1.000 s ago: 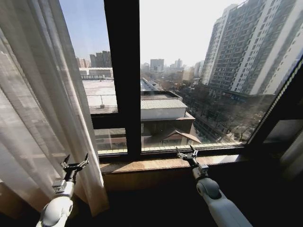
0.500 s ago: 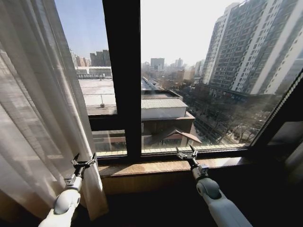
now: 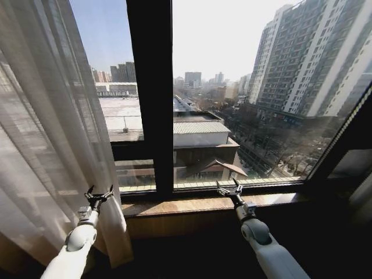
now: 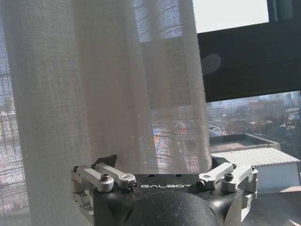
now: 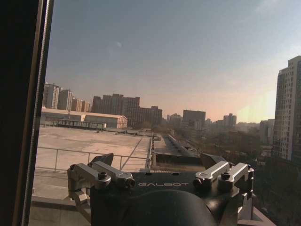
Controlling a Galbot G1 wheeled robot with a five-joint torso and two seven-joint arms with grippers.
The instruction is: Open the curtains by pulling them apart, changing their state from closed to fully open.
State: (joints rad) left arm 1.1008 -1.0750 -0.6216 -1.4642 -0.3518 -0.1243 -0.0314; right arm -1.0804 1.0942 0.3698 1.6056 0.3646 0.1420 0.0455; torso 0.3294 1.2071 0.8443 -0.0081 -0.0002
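While the curtains [image 3: 46, 133] hang bunched at far left, my left gripper [image 3: 99, 195] sits spread wide at their right edge, perhaps brushing the fabric. My right gripper [image 3: 230, 188] hovers wide open above the sill [image 3: 174, 203], holding nothing.

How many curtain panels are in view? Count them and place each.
1 for certain: a sheer white curtain bunched at the window's left side, with the left gripper open at its inner edge. A pale strip at the far right edge may be a second; unclear.
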